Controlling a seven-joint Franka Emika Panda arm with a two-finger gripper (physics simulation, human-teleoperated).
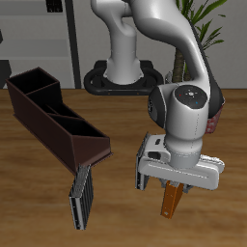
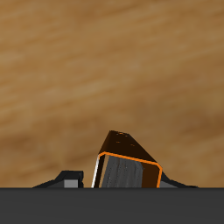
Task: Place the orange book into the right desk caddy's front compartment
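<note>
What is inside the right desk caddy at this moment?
The right desk caddy shows only dark dividers, no book. Its walls hide the compartment floors. The orange book stands on the table between the open fingers.

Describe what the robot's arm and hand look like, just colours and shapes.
The arm is glossy white with rounded, tube-like links, rising from a dark round base plate. Its wrist is a fat white cylinder with a grey circular end cap. The hand is a wide, flat white block with dark grey fingers underneath. No cables are visible.
</note>
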